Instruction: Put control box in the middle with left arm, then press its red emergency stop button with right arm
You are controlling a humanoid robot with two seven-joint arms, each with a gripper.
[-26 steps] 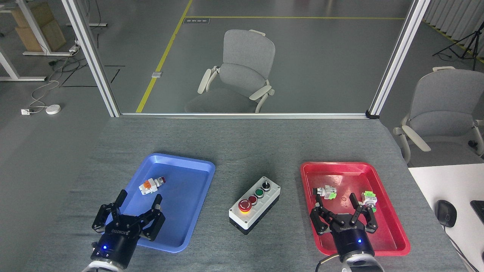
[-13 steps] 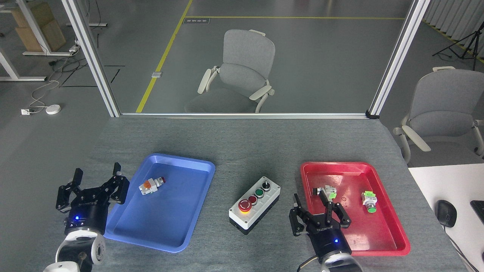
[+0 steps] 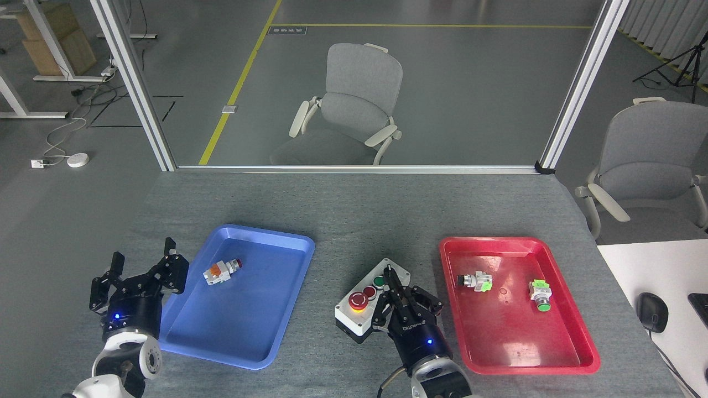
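Control box [image 3: 362,309]: on bare cloth betw. trays, ready for pressing. Right gripper [image 3: 391,284]: fingers pinched together, holding nothing, at box's 3 o'clock, beside emergency stop button [image 3: 358,300]. Left gripper [image 3: 141,269]: spread wide, empty, at 9 o'clock, parked clear.

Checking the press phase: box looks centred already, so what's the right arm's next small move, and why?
Probably shift the right gripper a little to its left and lower it onto the red emergency stop button. The control box already sits on bare cloth between the trays, and the gripper, fingers together, hangs over the box's knob end, beside the mushroom button rather than above it.
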